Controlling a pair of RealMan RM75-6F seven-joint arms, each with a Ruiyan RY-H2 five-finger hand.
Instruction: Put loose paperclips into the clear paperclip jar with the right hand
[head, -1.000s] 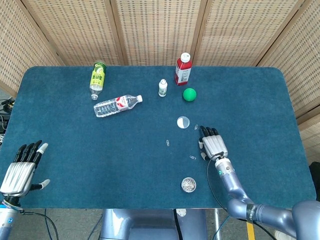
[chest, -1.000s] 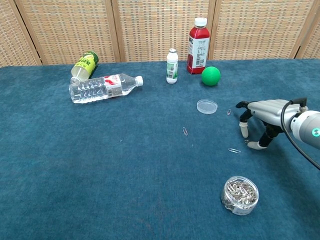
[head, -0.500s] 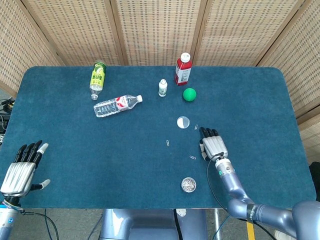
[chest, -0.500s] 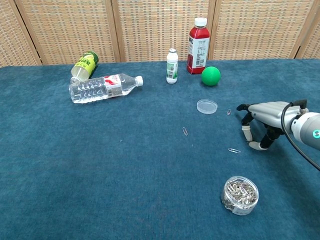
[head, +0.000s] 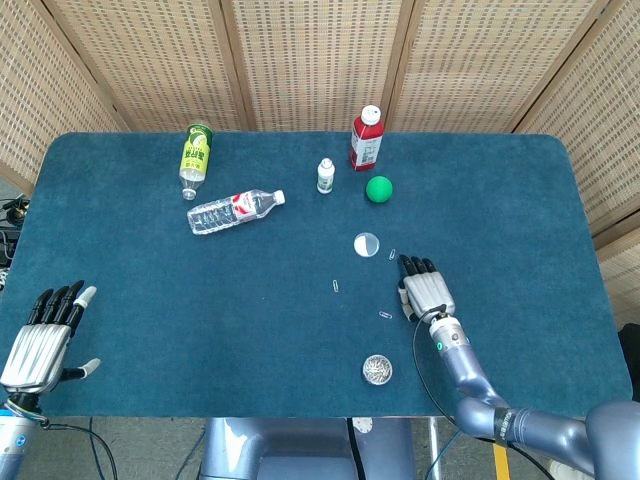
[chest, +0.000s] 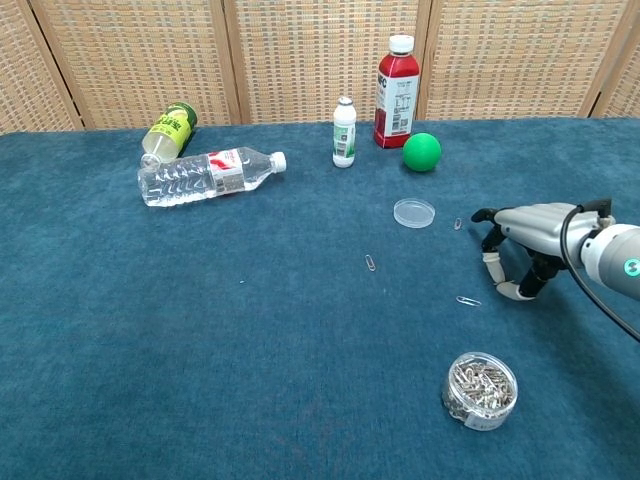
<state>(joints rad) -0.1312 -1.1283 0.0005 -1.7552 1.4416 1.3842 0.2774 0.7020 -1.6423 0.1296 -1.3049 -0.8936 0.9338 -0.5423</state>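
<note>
The clear paperclip jar stands lidless near the table's front edge, full of clips. Three loose paperclips lie on the blue cloth: one just left of my right hand, one further left, one beside the jar's lid. My right hand arches over the cloth with fingers apart, its tips pointing down, holding nothing. The thumb tip is a short gap from the nearest clip. My left hand rests open at the front left corner.
At the back stand a white-capped red drink bottle, a small white bottle and a green ball. A clear water bottle and a yellow-green bottle lie on their sides at the back left.
My right hand has barely shifted, staying arched beside the nearest paperclip. Clips, jar and left hand have not moved.
</note>
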